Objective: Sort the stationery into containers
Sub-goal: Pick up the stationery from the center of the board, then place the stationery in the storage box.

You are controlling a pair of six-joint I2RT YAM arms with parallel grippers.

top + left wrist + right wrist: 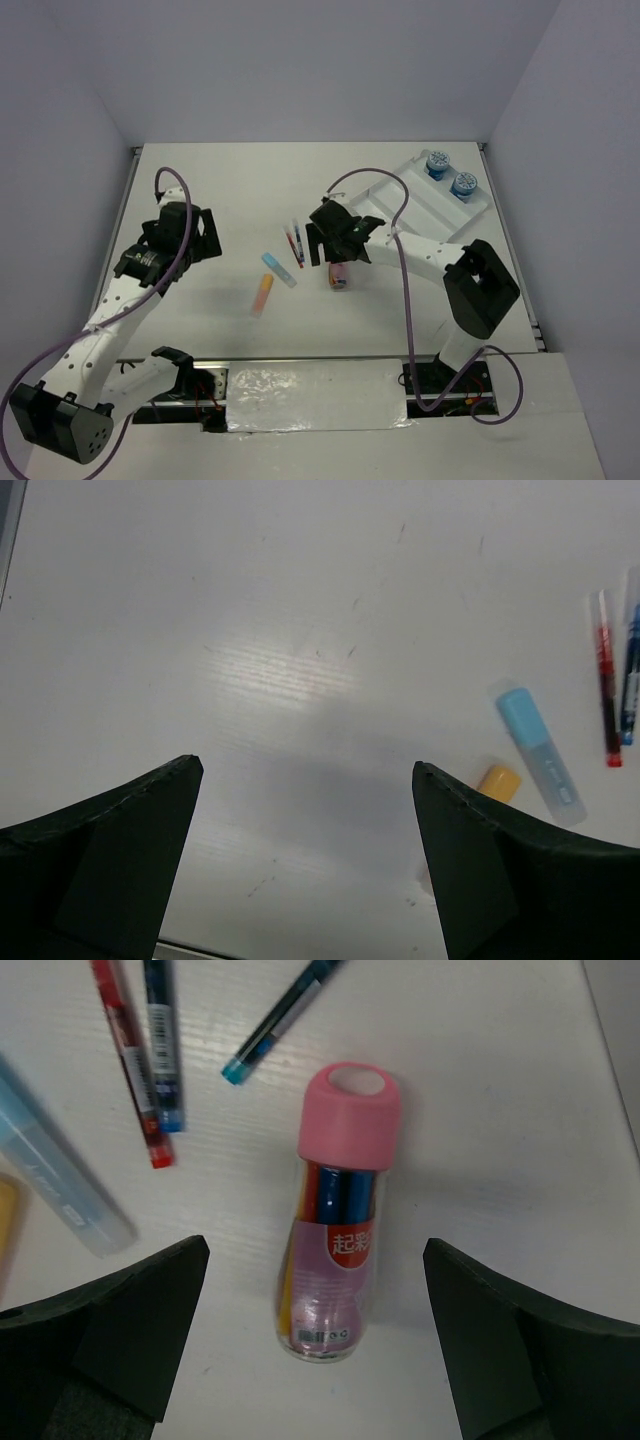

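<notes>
The pink-capped tube [335,1220] lies flat on the table, between the wide-apart fingers of my open right gripper [315,1243], which touch nothing. From above, the right gripper [335,250] hovers just over the tube [339,275]. A red pen [130,1060] and two blue pens [163,1045] lie beyond it. Left of them are the light-blue bar [279,269] and the orange bar [262,294]. The white tray [425,200] at the back right holds two blue jars [437,163]. My left gripper [205,240] hangs open over bare table [307,763], left of the bars [540,755].
The right arm's cable [405,260] loops over the table between the tube and the tray. White walls close in the table at the back and on both sides. Foil tape [310,385] covers the near edge between the arm bases.
</notes>
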